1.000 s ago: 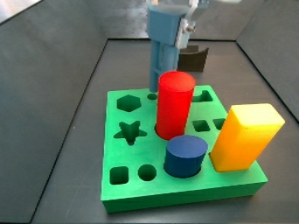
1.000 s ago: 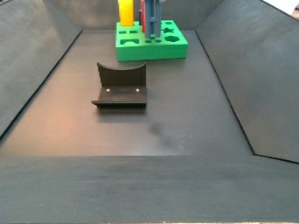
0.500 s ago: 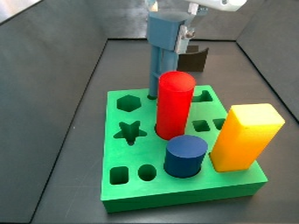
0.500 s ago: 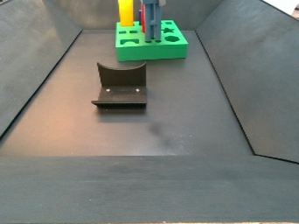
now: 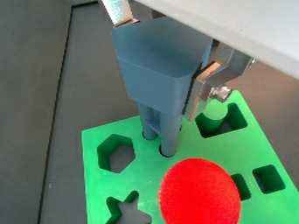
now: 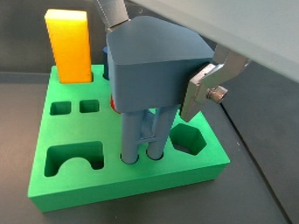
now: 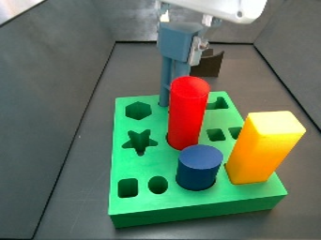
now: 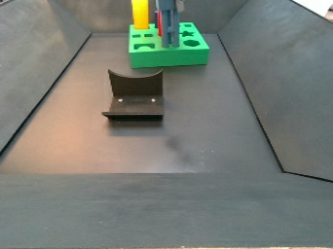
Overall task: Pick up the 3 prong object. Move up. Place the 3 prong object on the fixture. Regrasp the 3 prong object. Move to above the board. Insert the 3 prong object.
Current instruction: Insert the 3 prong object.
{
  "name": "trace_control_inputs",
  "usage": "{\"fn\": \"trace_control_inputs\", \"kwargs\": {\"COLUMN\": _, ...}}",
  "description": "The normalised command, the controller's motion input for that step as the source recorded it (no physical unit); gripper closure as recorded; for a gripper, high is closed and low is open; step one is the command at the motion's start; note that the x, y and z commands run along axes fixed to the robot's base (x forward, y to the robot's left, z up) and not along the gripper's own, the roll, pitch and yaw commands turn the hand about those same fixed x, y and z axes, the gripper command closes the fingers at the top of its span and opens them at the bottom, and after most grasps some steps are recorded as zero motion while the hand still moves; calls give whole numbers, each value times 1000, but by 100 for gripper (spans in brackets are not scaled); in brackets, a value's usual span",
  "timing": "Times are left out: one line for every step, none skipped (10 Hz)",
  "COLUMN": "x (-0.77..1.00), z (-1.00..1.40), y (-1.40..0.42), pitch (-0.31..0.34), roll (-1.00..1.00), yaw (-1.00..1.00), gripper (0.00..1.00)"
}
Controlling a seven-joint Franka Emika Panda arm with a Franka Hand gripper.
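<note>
Rigid, light grey-blue plastic 2 prong object, prongs entering bright-green board; gripper pinching its blocky top, best hold.

Side views face the board oppositely — wrist views close above
</note>
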Motion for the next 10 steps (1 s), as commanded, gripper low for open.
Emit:
{"fn": "trace_control_inputs", "kwargs": {"x": 34, "z": -226, "y": 0, "pitch": 0, "roll": 0, "yaw": 86, "gripper": 100}}
{"fn": "trace_control_inputs", "kwargs": {"x": 0, "z": -223, "y": 0, "pitch": 1, "roll": 66, "yaw": 57, "gripper": 100}}
{"fn": "trace_control_inputs", "kwargs": {"x": 0, "z": -194, "y": -109, "pitch": 49, "roll": 171, "yaw": 0, "gripper": 100}}
{"fn": "trace_control_inputs", "kwargs": {"x": 0, "z": -237, "y": -80, "pitch": 46, "roll": 187, "yaw": 0, "gripper": 100}}
{"fn": "trace_control_inputs", "kwargs": {"x": 0, "z": -266, "y": -51, "pitch": 26, "roll": 164, "yaw": 0, "gripper": 100}}
{"fn": "trace_control_inputs", "kwargs": {"x": 0, "z": -251, "y": -57, "pitch": 4, "roll": 134, "yaw": 3, "gripper": 100}}
{"fn": "trace_control_inputs", "kwargs": {"x": 3, "z": -297, "y": -51, "pitch": 59, "roll": 74, "yaw": 14, "gripper": 100}}
{"fn": "trace_control_inputs", "kwargs": {"x": 60, "z": -420, "y": -54, "pitch": 99, "roll": 27, "yaw": 31, "gripper": 100}}
{"fn": "trace_control_inputs", "kwargs": {"x": 137, "z": -566, "y": -69, "pitch": 76, "roll": 37, "yaw": 17, "gripper": 100}}
{"fn": "trace_control_inputs", "kwargs": {"x": 66, "z": -617, "y": -91, "pitch": 26, "roll": 60, "yaw": 34, "gripper": 100}}
